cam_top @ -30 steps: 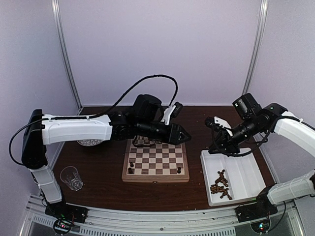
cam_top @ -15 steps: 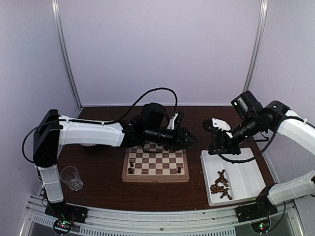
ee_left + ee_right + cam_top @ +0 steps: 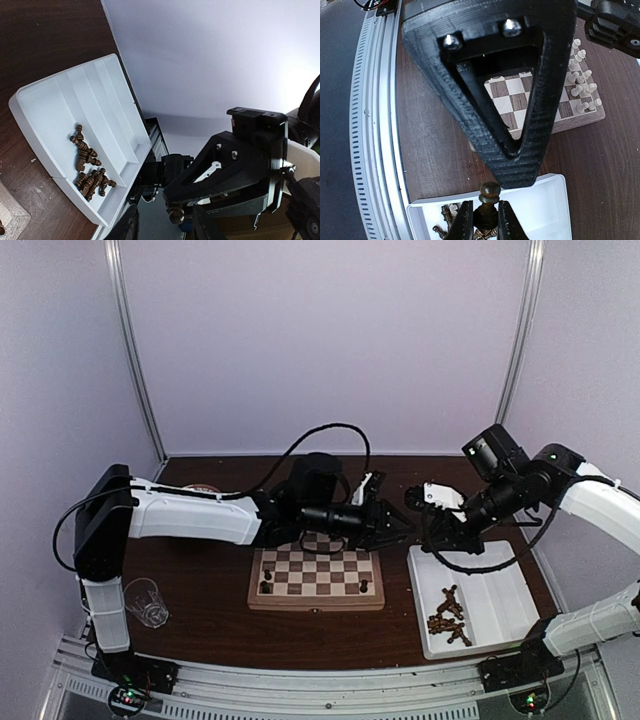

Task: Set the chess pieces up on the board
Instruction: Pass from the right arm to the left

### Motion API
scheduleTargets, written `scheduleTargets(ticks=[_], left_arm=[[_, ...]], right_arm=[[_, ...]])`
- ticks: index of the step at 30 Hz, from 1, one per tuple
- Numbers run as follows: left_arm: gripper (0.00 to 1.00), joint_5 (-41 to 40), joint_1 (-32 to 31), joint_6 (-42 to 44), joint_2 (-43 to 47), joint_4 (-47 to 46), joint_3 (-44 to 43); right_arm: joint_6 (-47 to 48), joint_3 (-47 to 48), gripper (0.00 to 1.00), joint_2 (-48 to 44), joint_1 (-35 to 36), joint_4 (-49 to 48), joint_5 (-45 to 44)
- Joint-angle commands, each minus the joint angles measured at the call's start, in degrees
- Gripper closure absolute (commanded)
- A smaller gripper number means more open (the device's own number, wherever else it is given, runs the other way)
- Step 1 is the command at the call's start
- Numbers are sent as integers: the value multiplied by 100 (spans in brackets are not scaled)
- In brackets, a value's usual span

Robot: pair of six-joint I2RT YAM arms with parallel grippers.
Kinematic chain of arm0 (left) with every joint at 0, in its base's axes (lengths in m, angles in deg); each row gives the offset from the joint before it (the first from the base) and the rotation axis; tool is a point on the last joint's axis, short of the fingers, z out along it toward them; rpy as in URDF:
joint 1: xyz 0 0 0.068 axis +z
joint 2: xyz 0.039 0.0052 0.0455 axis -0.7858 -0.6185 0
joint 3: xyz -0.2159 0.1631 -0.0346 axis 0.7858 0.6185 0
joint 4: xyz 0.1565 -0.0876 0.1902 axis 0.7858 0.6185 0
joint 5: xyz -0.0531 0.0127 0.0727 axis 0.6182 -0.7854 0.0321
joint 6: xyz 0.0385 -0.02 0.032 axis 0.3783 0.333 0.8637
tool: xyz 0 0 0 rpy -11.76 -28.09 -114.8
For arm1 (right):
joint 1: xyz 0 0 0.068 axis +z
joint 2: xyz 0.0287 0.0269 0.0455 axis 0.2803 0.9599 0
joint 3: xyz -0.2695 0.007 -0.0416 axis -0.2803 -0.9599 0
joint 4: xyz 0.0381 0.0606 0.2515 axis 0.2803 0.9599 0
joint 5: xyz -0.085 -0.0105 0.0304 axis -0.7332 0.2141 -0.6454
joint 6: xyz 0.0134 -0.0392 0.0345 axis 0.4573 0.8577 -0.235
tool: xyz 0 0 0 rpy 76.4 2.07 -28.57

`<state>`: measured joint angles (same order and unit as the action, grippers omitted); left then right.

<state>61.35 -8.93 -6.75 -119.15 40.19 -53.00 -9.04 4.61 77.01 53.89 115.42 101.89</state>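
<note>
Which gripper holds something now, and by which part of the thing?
The right gripper holds one dark brown chess piece by its body, below the round head, which sticks out. The left gripper is open and holds nothing.

No text, label, brand or number readable in any view, board (image 3: 315, 571), tray (image 3: 495, 592) and arms (image 3: 195, 517) plain as far as shown, small lit circuit boards (image 3: 128, 699) at the arm bases perhaps printed, too small to tell
</note>
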Motion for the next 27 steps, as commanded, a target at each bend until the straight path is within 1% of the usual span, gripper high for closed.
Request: scheduleTargets(ticks=[1,9,18,22,27], left_arm=[[64,211,-67,-83,-53,-316,-196],[68,314,-140,-59,-140,-123,-335],[73,321,-134,-48,-232,-117,-397],[76,340,-141,-58,-293,-164,-433],[85,339,-137,-55,-333,-199,-458]], right_arm=[[-39,136,95,43,48,-182,-232],[-125,161,95,95,54,-313,-347],[-122,200,95,66,54,-271,-121],[-117,187,95,63,54,-247,-85],[-93,175,95,59,50,-220,16]])
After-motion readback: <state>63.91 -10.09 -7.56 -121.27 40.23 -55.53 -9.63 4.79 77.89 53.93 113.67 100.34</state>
